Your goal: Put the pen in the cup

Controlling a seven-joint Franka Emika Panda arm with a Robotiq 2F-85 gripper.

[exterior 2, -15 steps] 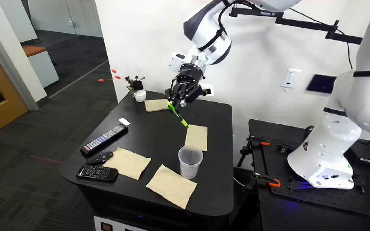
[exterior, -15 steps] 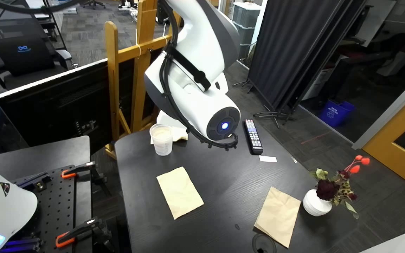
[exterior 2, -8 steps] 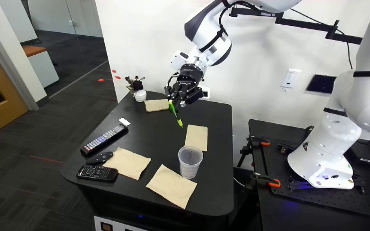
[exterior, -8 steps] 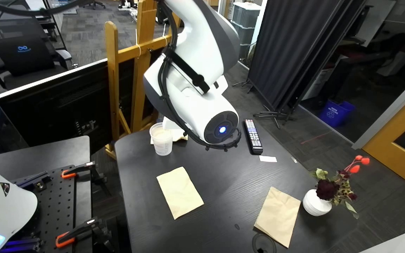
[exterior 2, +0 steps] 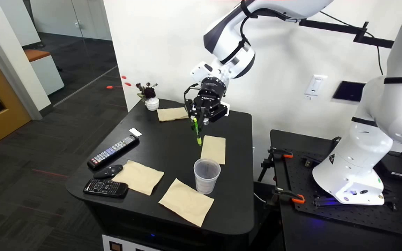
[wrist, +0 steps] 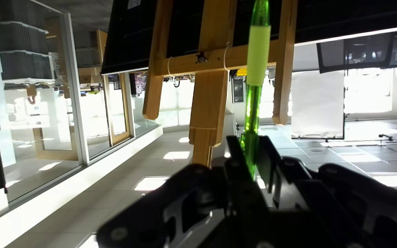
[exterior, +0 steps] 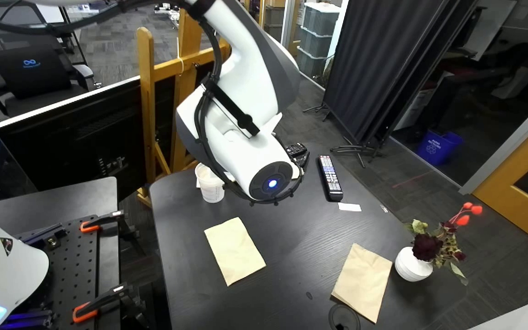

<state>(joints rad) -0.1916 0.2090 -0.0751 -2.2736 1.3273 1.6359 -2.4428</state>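
My gripper is shut on the yellow-green pen, near the pen's upper end. The pen hangs nearly upright, slightly tilted, above the table and apart from the cup. In the wrist view the pen stands out between the two fingertips of the gripper. The translucent white cup stands upright on the dark table, and no pen shows in it. The cup also shows in an exterior view, partly behind the arm. There the gripper and pen are hidden behind the wrist.
Tan paper sheets lie around the cup; another lies near the pen. Black remotes lie along one table edge. A white vase with red flowers stands at the far corner. A wooden easel stands beyond the table edge.
The arm has moved with the pen, lower and to the left in an exterior view, slightly closer to the cup. The pen has swung from slanted to nearly upright. The cup has not moved.
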